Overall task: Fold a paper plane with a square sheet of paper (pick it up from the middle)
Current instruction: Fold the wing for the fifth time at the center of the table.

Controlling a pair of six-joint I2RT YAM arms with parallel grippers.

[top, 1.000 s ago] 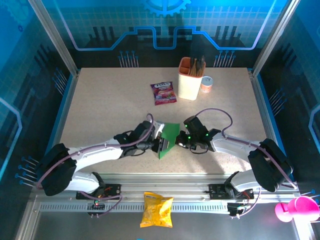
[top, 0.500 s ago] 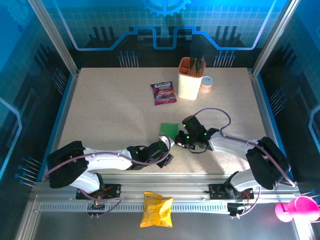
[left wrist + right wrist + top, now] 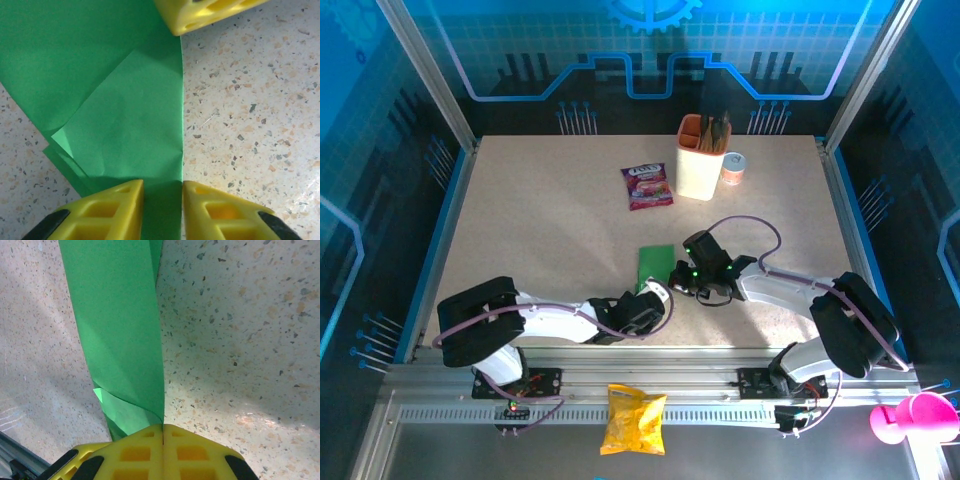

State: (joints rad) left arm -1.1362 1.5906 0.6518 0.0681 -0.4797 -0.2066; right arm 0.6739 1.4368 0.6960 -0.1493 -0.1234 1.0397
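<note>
right gripper (image 3: 162, 430) is pinched on the green paper (image 3: 120, 330), which stretches ahead of it, i'd say as an anchor. left gripper (image 3: 162, 202), jaws narrowly apart, straddles the fold, probably to crease it.

Bench (image 3: 540, 220): speckled beige top, framed by aluminium rails.
Snack sachet (image 3: 647, 186): purple, lying flat on the far half of the bench, just left of the holder.
Holder (image 3: 701, 160): cream, upright, orange inside, with dark sticks standing in it.
Small can (image 3: 733, 168): pinkish with a pale lid, just beside the holder's right side.
Crisp bag (image 3: 633, 418): yellow, on the metal ledge in front of the bench.
Cup (image 3: 915, 417): bright pink, off the bench at the near right corner.
Backdrop (image 3: 650, 50): blue panels with a circuit pattern.
</note>
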